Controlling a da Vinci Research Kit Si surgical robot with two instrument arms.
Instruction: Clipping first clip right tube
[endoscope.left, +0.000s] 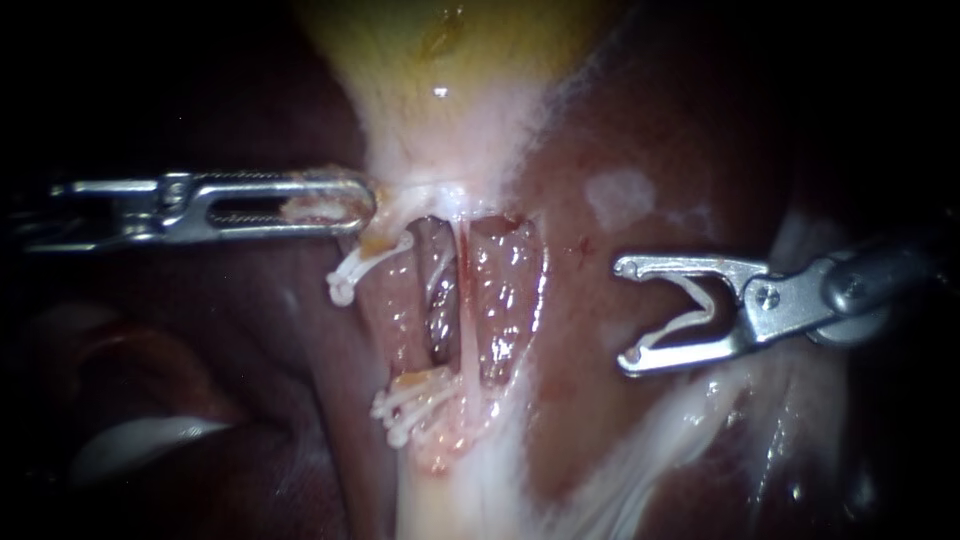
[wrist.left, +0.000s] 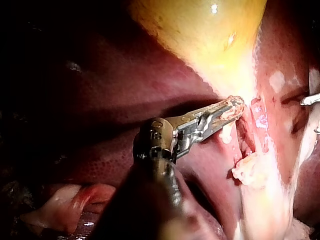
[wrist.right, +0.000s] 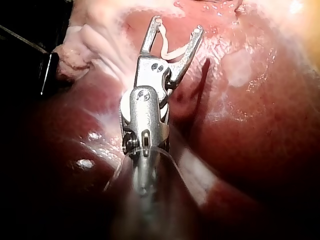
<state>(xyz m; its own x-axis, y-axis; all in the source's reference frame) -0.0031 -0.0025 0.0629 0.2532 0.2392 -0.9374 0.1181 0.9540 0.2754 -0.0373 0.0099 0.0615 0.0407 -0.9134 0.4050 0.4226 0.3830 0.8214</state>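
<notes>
Right tube (endoscope.left: 463, 300) is lying in the wet open window under the gallbladder (endoscope.left: 440, 60). It is looking like a thin, pale string running up and down, and it is bare. Beside it, the left tube (endoscope.left: 385, 310) is wearing 1 white clip up high (endoscope.left: 352, 272) and a bunch of white clips down low (endoscope.left: 410, 400).

The right instrument (endoscope.left: 625, 313) is waiting well apart, over the smooth, dark red liver (endoscope.left: 650, 180). Its shiny metal jaws are standing wide and carrying an open, bendy white clip (endoscope.left: 690, 318) between them. The left instrument (endoscope.left: 345, 205) is pinching soft, pale tissue at the bottom of the yellow gallbladder, with its long slotted jaws closed on it.

Trouble is likely waiting ahead. The wide jaws could be poking the soft liver on the way in. They could be catching the left tube too, or bumping its clips. A hard pull from the left could be tearing the slippery tissue.
</notes>
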